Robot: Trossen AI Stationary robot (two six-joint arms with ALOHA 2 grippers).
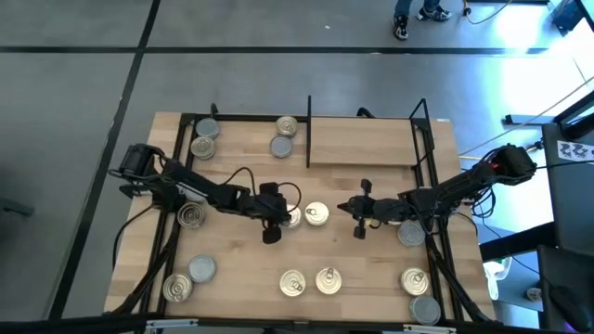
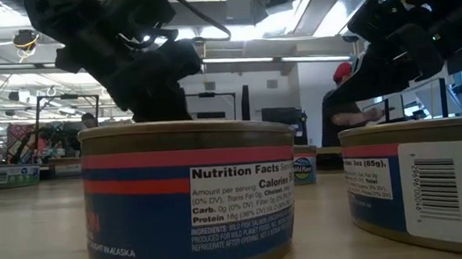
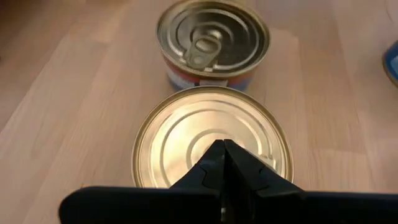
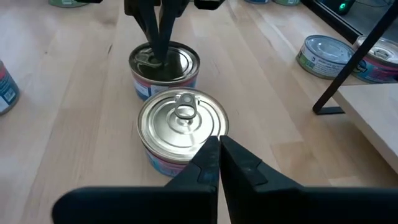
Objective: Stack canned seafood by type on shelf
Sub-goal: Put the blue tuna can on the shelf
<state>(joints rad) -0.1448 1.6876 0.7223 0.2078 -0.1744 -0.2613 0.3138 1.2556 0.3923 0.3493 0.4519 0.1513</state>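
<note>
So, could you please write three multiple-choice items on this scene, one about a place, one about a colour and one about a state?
1. Where do the two middle tins sit?
A. side by side between the grippers
B. stacked in the shelf bay
C. at the table's near edge

2. What colour is the band under the near tin's rim in the low view?
A. green
B. red
C. yellow

3. How are the left gripper's fingers?
A. wide open
B. shut on a tin
C. shut, holding nothing

Answers:
1 A: the two middle tins lie between the left gripper and the right gripper.
2 B: the near tin shows it.
3 C: its fingers meet above a lid.
</note>
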